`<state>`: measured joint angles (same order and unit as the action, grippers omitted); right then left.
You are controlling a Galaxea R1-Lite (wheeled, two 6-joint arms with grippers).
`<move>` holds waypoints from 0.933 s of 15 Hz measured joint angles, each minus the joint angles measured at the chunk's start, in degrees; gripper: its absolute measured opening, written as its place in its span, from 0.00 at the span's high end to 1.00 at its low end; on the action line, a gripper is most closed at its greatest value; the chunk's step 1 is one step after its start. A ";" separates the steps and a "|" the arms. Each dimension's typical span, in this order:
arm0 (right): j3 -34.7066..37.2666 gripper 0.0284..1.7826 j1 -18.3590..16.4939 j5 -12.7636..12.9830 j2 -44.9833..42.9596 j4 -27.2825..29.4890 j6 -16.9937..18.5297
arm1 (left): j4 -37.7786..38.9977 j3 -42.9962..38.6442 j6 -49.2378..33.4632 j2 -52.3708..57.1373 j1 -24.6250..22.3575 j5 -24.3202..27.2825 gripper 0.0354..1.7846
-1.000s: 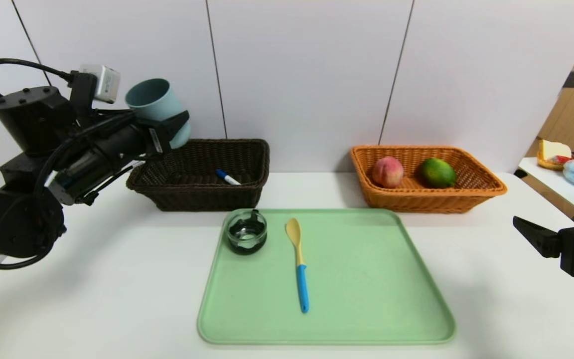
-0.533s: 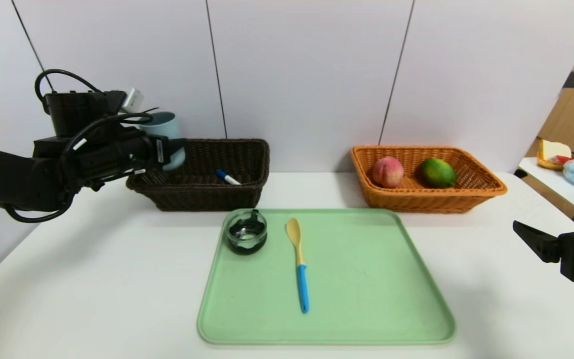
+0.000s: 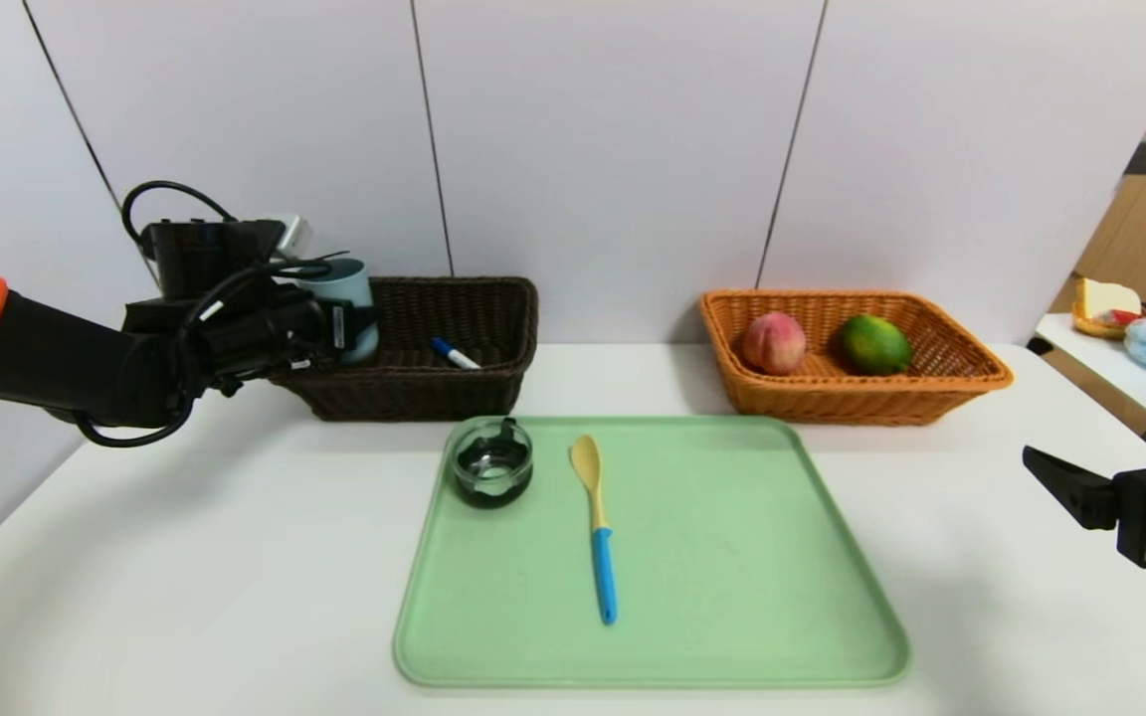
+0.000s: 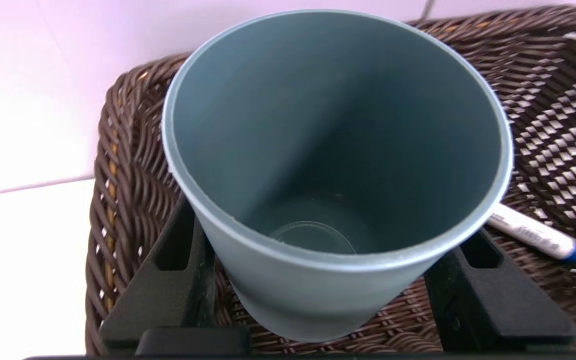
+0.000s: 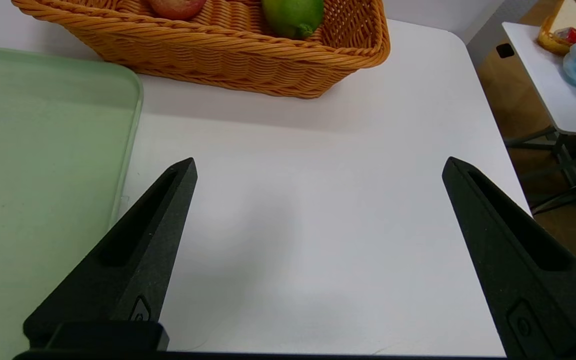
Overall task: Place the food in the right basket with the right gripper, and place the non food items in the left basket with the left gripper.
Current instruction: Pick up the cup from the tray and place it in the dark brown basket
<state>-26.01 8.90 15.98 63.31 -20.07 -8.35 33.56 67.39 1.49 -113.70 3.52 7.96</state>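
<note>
The left gripper holds a blue-grey cup upright, fingers clamped on its sides, over the left end of the dark brown basket, where a marker lies. The right gripper hovers at the table's right edge, fingers spread apart. Peach and lime sit in the orange basket. A glass jar and spoon rest on the green tray.

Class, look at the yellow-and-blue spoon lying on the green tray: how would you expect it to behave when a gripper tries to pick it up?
The spoon lies flat on the smooth tray, so it may well slide when nudged. Its thin handle gives pointed fingers little to pinch. It looks light and probably stiff, unlikely to roll.
</note>
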 joint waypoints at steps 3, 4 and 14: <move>0.00 0.05 0.00 -0.06 0.06 -0.02 0.00 | 0.00 -0.06 0.02 -0.66 -0.02 -0.46 0.38; 0.00 0.05 0.00 -0.09 0.11 -0.02 -0.02 | 0.00 -0.06 0.00 -0.77 0.00 -0.50 0.38; 0.28 0.05 -0.02 -1.29 0.22 0.00 0.11 | 9.83 -1.74 -0.17 -2.56 -0.09 -0.85 0.14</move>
<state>-25.73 8.87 14.69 63.53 -20.07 -8.24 43.39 65.65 1.32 -116.26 3.44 7.11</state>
